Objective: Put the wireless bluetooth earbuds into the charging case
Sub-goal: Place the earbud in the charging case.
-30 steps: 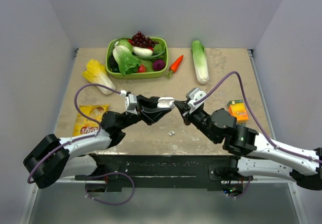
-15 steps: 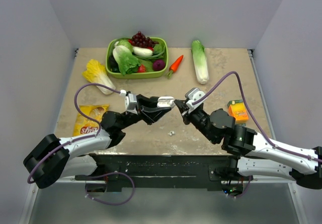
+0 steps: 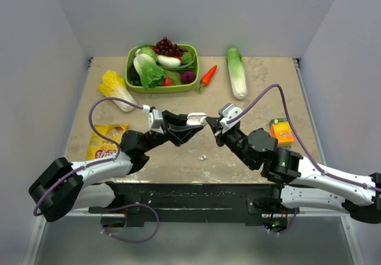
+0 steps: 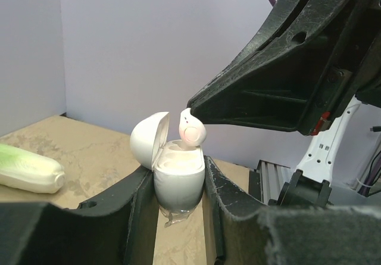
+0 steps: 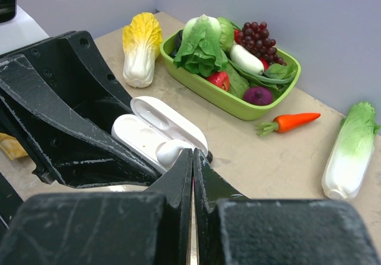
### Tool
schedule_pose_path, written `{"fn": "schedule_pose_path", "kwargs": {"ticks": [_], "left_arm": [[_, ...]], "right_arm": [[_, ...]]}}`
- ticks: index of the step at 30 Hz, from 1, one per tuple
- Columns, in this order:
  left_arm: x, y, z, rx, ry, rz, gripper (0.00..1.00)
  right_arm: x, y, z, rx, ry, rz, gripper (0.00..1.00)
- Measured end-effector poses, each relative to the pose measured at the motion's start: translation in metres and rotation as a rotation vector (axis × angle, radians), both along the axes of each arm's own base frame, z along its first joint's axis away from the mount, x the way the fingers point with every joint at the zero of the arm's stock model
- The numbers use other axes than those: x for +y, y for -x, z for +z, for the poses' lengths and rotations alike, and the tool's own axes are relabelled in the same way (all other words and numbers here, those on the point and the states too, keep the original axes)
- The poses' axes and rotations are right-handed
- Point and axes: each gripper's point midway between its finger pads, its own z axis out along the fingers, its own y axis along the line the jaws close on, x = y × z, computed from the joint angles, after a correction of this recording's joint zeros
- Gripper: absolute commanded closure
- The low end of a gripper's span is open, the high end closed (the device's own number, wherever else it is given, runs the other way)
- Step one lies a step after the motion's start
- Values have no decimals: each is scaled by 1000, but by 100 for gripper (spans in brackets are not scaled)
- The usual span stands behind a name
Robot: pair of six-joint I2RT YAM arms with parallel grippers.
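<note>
So the charging case [image 4: 177, 178] has its lid flipped open and is pinched between the two fingers of the left gripper [image 3: 191, 125], up off the table [image 3: 262, 80]. One earbud [image 4: 191, 131] sits at the very tip of the right gripper [image 5: 193, 156], whose jaws are squeezed together on it, right at the case's open top. The other earbud [image 3: 203, 156] is lying on the table, nearer the arm bases than both gripper tips and apart from them.
</note>
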Motion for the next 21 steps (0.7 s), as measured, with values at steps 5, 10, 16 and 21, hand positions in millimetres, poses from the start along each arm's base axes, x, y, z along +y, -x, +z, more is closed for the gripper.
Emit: {"fn": "schedule_pose_path", "kwargs": {"ticks": [5,10,16,21], "left_arm": [[-1,-1,-1,4,-3,0,100],[-1,-1,-1,4,-4,-1,100],[-1,-1,-2,7,-6,0,100],[-1,-2,-2,7,-5,0,100]], "right_arm": [[1,-2,-1,-1,6,-9,100],[1,-4,-3,-2,14,-24,100],[2,-5,-4,-8,25,-32,100],[3,-4,-3,-15,24,-32,100]]}}
